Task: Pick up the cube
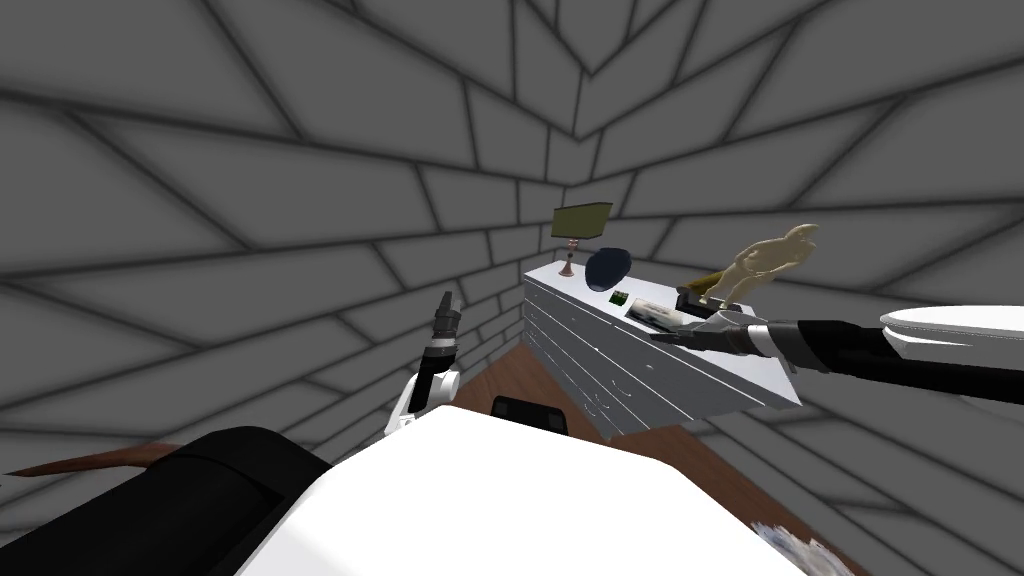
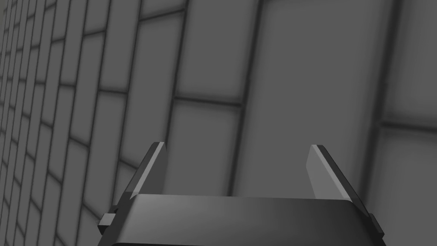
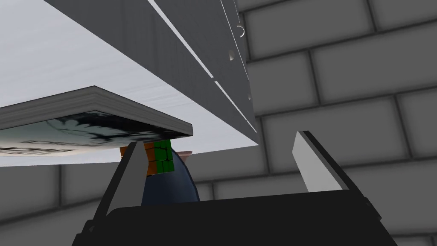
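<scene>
my right gripper (image 3: 217,139) is spread wide and holds nothing; neither finger (image 3: 134,171) touches anything. it hangs low at the front edge of the white dresser (image 3: 64,64), so half the gap between the fingers looks past that edge at the grey wall (image 3: 350,77).

the cube (image 3: 160,158), green and orange, sits on the dresser top just past the corner of the flat book (image 3: 85,124), between the book and a dark blue round thing (image 3: 170,188). it lies beyond one fingertip, partly hidden by it, not in the gap.

from the head, the cube (image 1: 620,298) is near the front edge, with the book and the round thing close by it. a lamp (image 1: 580,225) stands at the far end and a statue (image 1: 765,262) behind my wrist.

my left gripper (image 2: 237,145) is raised well apart from the dresser, fingers spread, empty.
</scene>
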Controlling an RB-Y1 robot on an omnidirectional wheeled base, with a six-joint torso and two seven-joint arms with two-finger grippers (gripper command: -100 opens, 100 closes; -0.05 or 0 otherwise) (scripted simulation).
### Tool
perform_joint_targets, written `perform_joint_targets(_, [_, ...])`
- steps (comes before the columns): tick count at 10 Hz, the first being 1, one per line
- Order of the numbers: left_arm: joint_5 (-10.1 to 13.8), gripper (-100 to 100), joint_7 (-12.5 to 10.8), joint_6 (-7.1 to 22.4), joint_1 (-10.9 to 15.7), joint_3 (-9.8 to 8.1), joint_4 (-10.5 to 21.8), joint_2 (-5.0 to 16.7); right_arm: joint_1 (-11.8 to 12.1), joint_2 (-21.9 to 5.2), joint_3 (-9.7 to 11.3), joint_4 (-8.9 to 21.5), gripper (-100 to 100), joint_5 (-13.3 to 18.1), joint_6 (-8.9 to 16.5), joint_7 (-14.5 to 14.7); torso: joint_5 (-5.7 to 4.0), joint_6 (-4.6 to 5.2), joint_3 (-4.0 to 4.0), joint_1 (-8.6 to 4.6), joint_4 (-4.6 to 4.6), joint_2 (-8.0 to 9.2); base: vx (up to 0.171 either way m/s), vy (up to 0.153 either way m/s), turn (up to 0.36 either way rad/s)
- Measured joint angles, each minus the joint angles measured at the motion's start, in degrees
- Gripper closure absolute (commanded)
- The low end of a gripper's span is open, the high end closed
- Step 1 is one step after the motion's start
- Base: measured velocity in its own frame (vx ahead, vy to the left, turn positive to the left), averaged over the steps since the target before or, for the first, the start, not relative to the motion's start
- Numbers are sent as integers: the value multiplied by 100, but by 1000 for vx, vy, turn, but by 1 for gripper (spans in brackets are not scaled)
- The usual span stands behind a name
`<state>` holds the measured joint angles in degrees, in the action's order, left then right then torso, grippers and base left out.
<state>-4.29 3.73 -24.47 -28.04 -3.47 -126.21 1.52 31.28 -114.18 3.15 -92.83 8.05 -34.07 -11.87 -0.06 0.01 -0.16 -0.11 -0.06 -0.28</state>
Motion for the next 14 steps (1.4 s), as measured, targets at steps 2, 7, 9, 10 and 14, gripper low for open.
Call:
perform_joint_targets(2, [0, 0, 0, 0, 1, 0, 0, 0, -87, -251, 180, 40, -100, -75, -40, 9, 0, -3, 1, -3, 0, 1, 60, -54, 125])
perform_joint_targets(7, [0, 0, 0, 0, 0, 0, 0, 0, 171, -988, 189, 262, -100, -5, -275, -240, -3, -4, -9, -11, -4, -15, 74, -60, 144])
perform_joint_targets(9, [0, 0, 0, 0, 0, 0, 0, 0, 152, -1301, 296, 300, -100, 22, -356, -330, -2, -1, -7, -4, -3, -11, 81, -68, 164])
perform_joint_targets(10, [0, 0, 0, 0, 0, 0, 0, 0, 154, -1474, 364, 330, -100, 43, -414, -396, -2, -2, -9, -6, -4, -15, 71, -54, 90])
perform_joint_targets(14, [0, 0, 0, 0, 0, 0, 0, 0, 227, -2068, 474, 406, -100, 92, -591, -589, 1, -1, -9, 9, -4, -15, 79, -41, 167])
